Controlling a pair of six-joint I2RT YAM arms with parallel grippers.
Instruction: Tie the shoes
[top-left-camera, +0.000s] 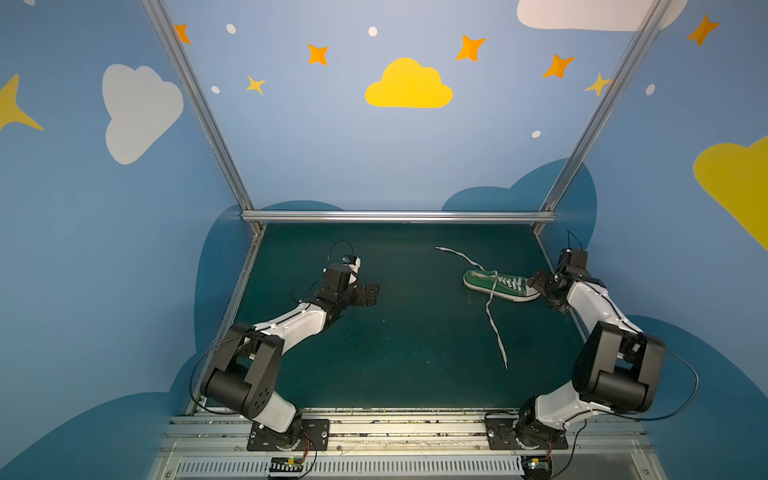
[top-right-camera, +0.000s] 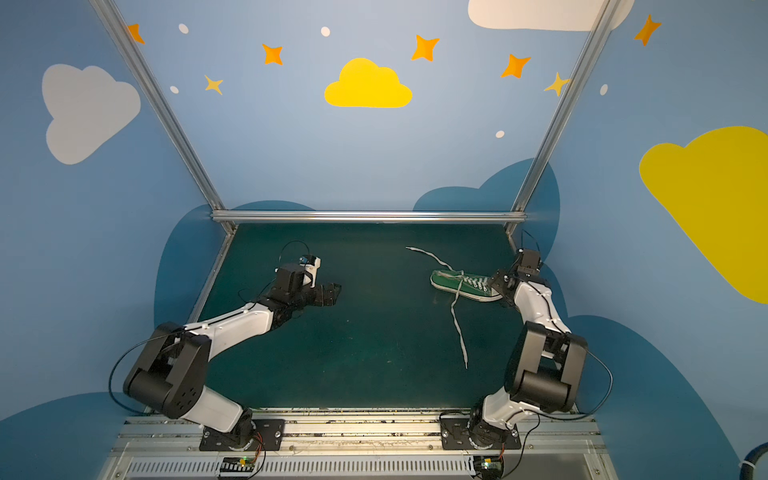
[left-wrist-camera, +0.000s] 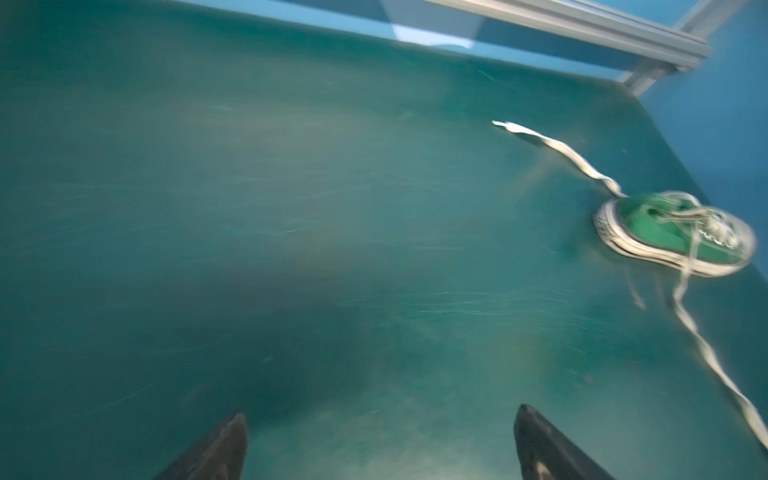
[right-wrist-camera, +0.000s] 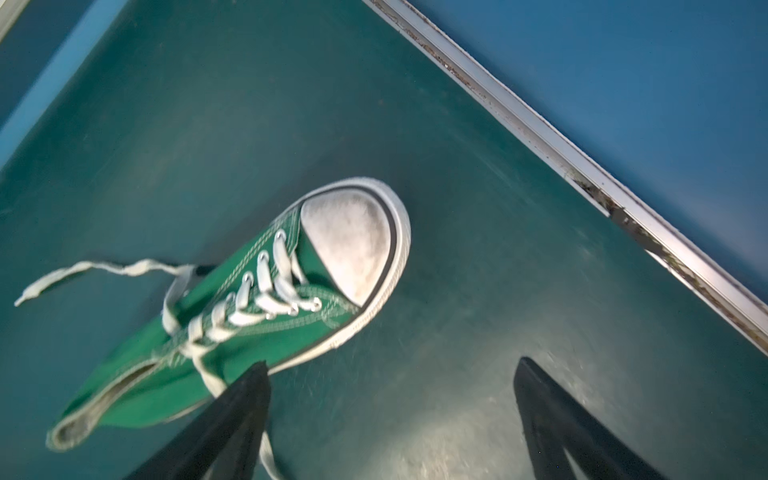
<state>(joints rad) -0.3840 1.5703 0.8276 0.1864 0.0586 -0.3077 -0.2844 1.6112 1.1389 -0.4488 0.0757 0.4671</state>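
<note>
Your green sneaker (top-left-camera: 500, 284) sits on its sole toward the right side of the tabletop (top-left-camera: 395, 353), toe cap facing the right arm. It is untied. The far lace (top-left-camera: 465, 258) trails off toward the back rail and the near lace (top-left-camera: 492, 324) runs down toward the arm bases, so each end lies clear of the other for a clean pick.

Your right tool (top-left-camera: 546, 293) hovers just beside the toe, jaws spread wide and gripping nothing; it looks placed to steady or turn the sneaker. One finger (right-wrist-camera: 237, 411) crosses in front of the canvas side (touching or not, I cannot tell).

Your left tool (top-left-camera: 370, 295) is also spread wide and empty. It sits well apart on the left, aimed across the bare tabletop toward the sneaker.
</note>
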